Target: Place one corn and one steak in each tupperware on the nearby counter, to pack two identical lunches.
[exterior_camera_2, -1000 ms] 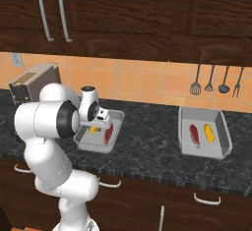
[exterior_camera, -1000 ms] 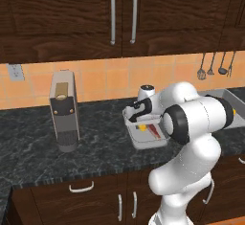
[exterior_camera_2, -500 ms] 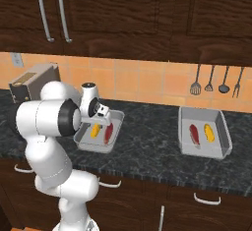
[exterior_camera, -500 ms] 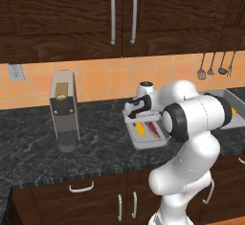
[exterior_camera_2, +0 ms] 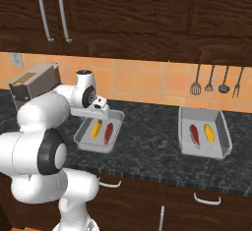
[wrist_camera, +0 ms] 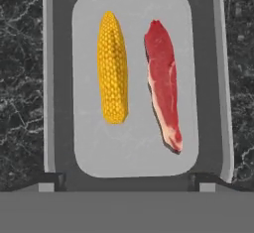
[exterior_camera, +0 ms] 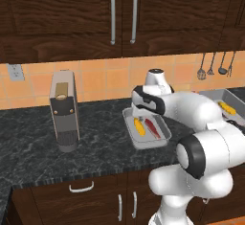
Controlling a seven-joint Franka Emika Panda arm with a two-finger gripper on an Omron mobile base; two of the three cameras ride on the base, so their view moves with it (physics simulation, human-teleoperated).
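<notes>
1. Corn, a small yellow cob with rounded ends (wrist_camera: 112, 67), lay flat in the near shallow light-grey rectangular tray with raised rim (wrist_camera: 48, 78), beside a thin flat red meat strip with paler streaks (wrist_camera: 163, 86); the two lay parallel, close but apart.
2. Second tray of the same kind (exterior_camera_2: 224, 131) sat further along the black marbled stone-look surface (exterior_camera_2: 147, 149), holding its own red strip (exterior_camera_2: 194, 133) and yellow cob (exterior_camera_2: 209, 132). Both lunches judged packed.
3. Gripper (wrist_camera: 126, 180) hung directly over the near tray, jaws spread wide and empty, tips at the tray's near rim.
4. Handling, judged: the cob looked stiff, light and round, liable to roll; best pinched across its middle, jaws square to its long axis.
5. The strip looked soft, limp and possibly slick; lying flat, it offered little edge. A pinch across its narrow width at mid-length seemed safest, with sagging ends expected.
6. The trays looked rigid and light; a rim grip could tip the contents.
</notes>
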